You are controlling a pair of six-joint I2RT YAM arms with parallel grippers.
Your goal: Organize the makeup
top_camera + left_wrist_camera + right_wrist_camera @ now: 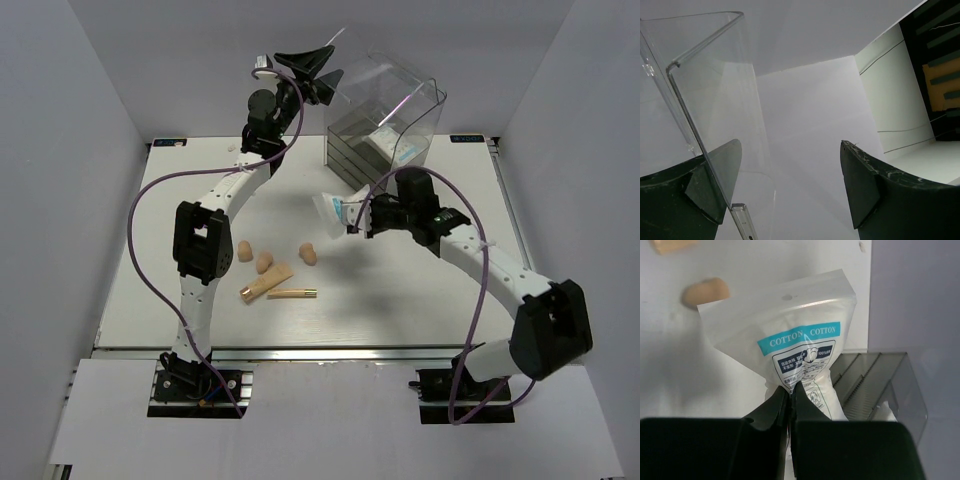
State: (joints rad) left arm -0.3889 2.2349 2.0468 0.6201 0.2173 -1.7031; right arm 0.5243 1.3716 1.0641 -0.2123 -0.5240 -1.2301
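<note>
My right gripper (352, 216) (791, 388) is shut on the lower part of a white blue-printed packet (331, 210) (800, 335) marked COTTON, held off the table in front of the clear drawer box (392, 118) (875, 385). A second packet (386, 142) lies inside the box. Three peach sponges (244, 251) (264, 262) (309, 255) sit left of centre, with the beige tube (266, 284) and the gold stick (294, 293) just below them. One sponge (705, 291) shows in the right wrist view. My left gripper (306, 70) (790, 145) is raised and open beside the box's lifted clear lid (715, 100).
The box stands at the back of the white table (420, 300), its lid tilted up toward the left arm. Grey walls close in both sides and the back. The right arm's cable loops over the table's right half.
</note>
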